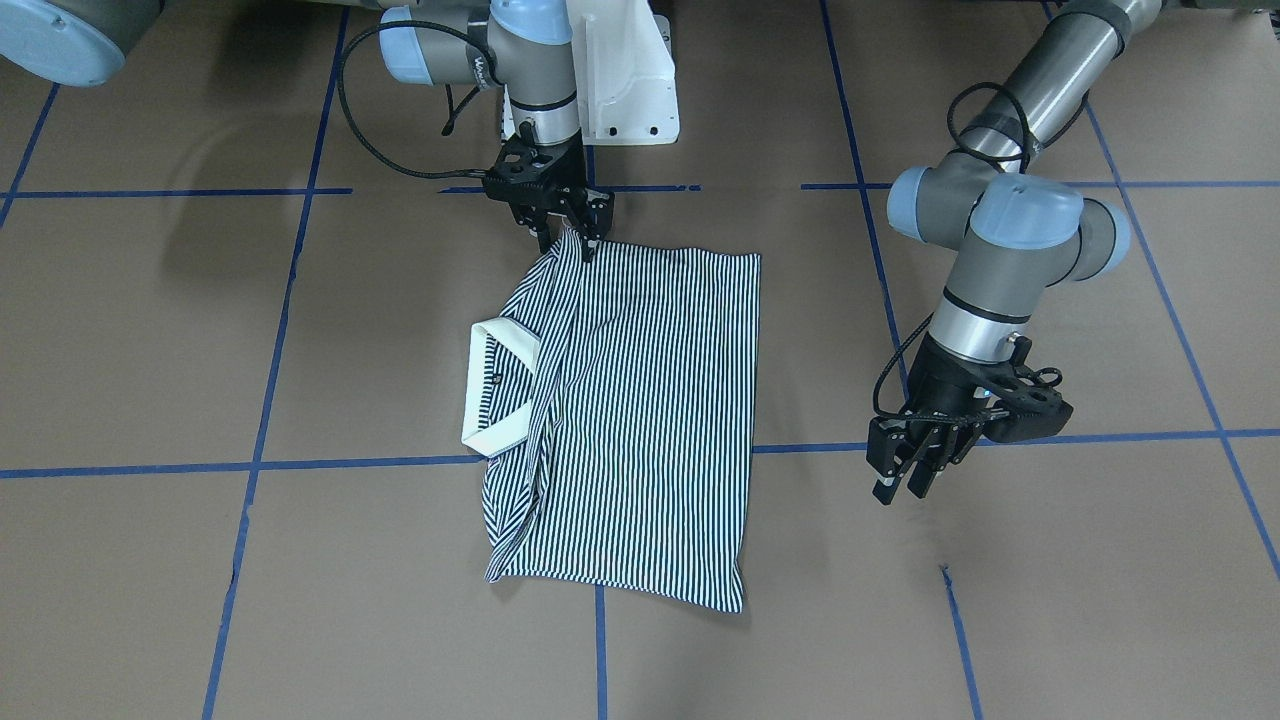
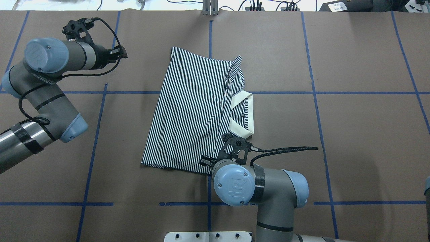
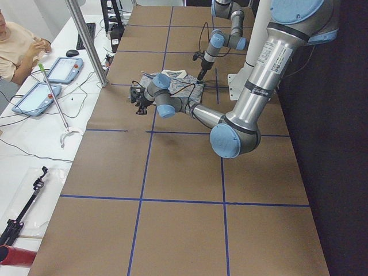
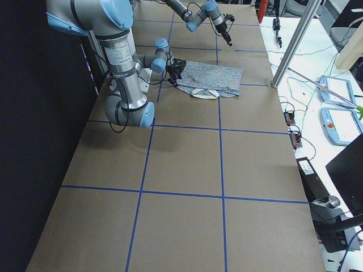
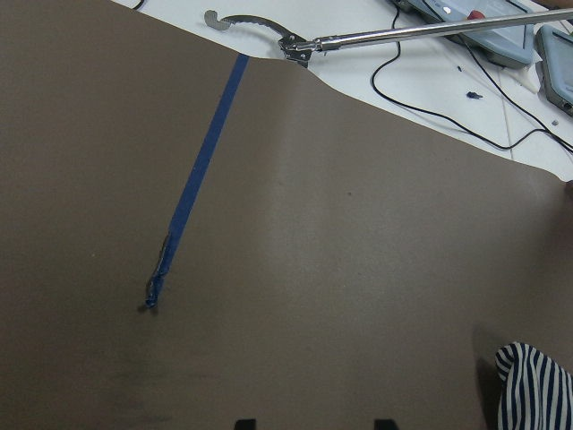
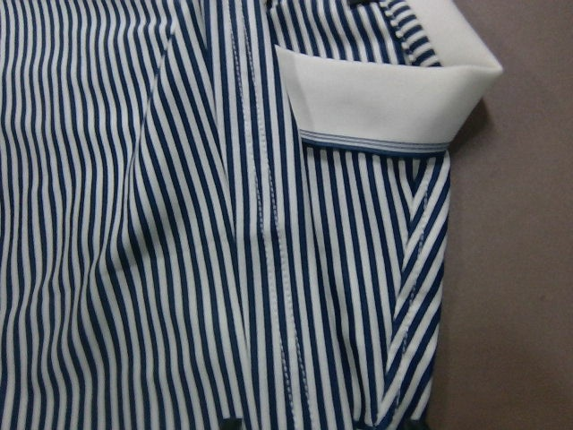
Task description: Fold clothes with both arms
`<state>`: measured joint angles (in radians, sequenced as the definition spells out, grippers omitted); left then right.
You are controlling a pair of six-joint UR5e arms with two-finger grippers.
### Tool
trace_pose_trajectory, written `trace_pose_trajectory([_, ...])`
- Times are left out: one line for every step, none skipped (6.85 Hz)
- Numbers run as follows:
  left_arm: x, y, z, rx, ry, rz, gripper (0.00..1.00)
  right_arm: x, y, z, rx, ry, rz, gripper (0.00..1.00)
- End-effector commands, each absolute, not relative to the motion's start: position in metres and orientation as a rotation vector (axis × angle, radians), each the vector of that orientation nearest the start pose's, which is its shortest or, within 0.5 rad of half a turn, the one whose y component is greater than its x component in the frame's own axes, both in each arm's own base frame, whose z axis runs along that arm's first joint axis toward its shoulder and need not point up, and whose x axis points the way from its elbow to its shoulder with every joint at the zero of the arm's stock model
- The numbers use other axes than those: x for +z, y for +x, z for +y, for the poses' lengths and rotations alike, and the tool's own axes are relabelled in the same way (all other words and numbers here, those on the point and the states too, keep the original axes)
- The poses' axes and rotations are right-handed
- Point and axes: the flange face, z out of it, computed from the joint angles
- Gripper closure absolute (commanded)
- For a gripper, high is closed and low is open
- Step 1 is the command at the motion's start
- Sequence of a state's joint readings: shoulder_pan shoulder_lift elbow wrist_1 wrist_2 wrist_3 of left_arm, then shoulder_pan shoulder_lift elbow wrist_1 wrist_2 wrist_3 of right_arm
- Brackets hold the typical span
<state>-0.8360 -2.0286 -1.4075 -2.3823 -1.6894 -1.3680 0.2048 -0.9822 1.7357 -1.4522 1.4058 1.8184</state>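
Note:
The striped polo shirt (image 1: pixel 640 420) lies partly folded on the brown table, its cream collar (image 1: pixel 500 385) on the robot's right side. It also shows in the overhead view (image 2: pixel 191 114). My right gripper (image 1: pixel 567 245) points down at the shirt's edge nearest the robot, by the shoulder. Its fingers are apart and straddle a raised bit of fabric; the right wrist view shows stripes and the collar (image 6: pixel 385 98) close up. My left gripper (image 1: pixel 900 490) is open and empty, hovering above bare table beyond the shirt's hem side. Its wrist view shows a shirt corner (image 5: pixel 537 390).
Blue tape lines (image 1: pixel 360 465) divide the brown paper table cover. The white pedestal base (image 1: pixel 630 80) stands behind the right gripper. A metal grabber tool (image 5: pixel 358 38), tablets and cables lie past the table's far edge, where a seated person (image 3: pixel 14 43) shows.

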Motion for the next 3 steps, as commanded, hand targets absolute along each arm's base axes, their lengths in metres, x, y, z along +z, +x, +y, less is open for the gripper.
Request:
trace_pose_trajectory([0.3839, 0.3780, -0.5980, -0.500, 0.462, 1.025, 0.46, 0.2389, -0.6074, -0.2796, 0.519, 0.127, -0.885, 0.33])
trace_pose_trajectory([0.3836, 0.3792, -0.5979, -0.498, 0.461, 1.025, 0.46, 0.2393, -0.6080, -0.2777, 0.533, 0.118, -0.889, 0.35])
trace_pose_trajectory([0.3843, 0.3794, -0.5981, -0.497, 0.461, 1.024, 0.46, 0.2404, -0.6129, -0.2746, 0.529, 0.114, -0.887, 0.37])
